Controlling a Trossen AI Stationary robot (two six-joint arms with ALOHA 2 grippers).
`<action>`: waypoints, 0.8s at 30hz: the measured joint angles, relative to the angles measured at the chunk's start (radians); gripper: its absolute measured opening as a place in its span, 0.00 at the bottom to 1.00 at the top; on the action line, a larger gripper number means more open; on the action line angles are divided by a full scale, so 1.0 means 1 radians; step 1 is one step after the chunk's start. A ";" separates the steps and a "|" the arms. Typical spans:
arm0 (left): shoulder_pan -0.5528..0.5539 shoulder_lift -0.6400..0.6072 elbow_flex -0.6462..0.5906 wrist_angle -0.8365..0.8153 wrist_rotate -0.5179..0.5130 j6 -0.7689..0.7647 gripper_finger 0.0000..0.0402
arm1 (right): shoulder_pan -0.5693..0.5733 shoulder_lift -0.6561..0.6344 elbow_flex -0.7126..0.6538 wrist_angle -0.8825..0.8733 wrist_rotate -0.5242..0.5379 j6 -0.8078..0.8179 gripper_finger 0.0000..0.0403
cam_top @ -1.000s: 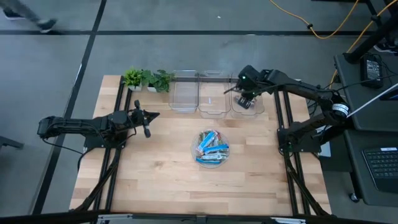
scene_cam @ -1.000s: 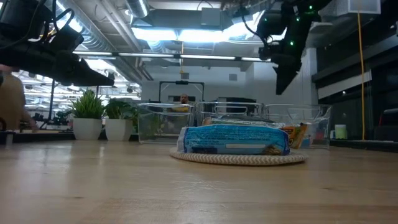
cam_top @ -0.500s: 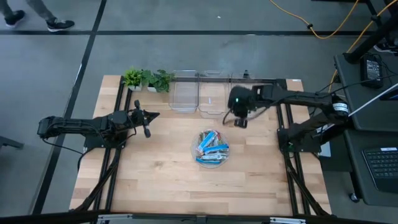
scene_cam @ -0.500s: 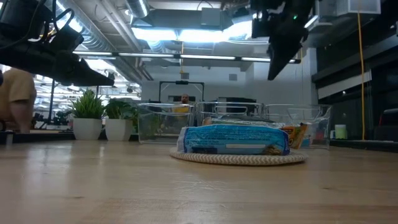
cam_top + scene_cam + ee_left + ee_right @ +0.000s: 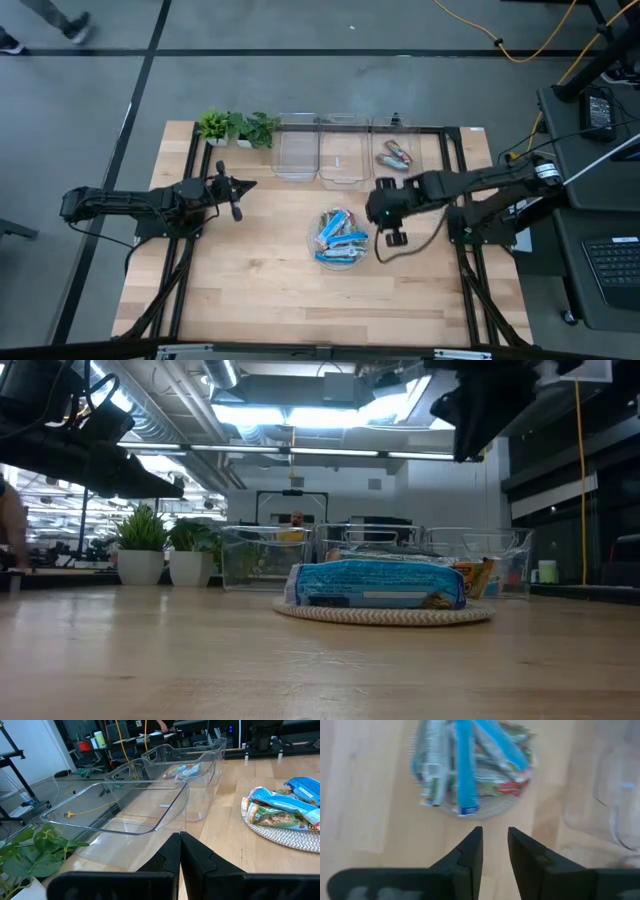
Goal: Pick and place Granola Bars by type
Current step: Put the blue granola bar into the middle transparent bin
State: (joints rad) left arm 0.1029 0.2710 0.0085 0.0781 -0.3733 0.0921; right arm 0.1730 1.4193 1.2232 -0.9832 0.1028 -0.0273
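Swinging back from the far-edge bins, the right gripper (image 5: 396,237) now hovers empty, fingers slightly parted, just right of the plate (image 5: 316,256) of granola bars (image 5: 340,240) at mid-table. Two sorted bars (image 5: 394,154) lie in the rightmost bin (image 5: 412,172). Next pick likely needs descending onto one bar. Left gripper (image 5: 236,198) waits closed near the left edge.

I see most bars (image 5: 340,240) piled flat & crisscrossed at frame center, mainly blue wrappers, some green/white/red. Two more bars (image 5: 394,154) lie upper right of center, side by side.
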 joint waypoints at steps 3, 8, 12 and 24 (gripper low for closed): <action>0.000 0.000 0.000 0.000 0.000 0.000 0.01 | 0.049 0.000 0.000 0.012 0.000 0.000 0.23; 0.000 0.000 0.000 0.000 0.000 0.000 0.01 | 0.099 0.000 0.000 0.045 0.000 -0.006 0.23; 0.000 0.000 0.000 0.000 0.000 0.000 0.01 | 0.125 0.000 0.000 0.075 0.000 -0.038 0.23; 0.000 0.000 0.000 0.000 0.000 0.000 0.01 | 0.138 0.122 0.000 0.155 0.000 -0.060 0.29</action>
State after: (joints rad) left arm 0.1028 0.2707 0.0082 0.0780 -0.3733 0.0921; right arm 0.3111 1.5409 1.2232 -0.8283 0.1032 -0.0877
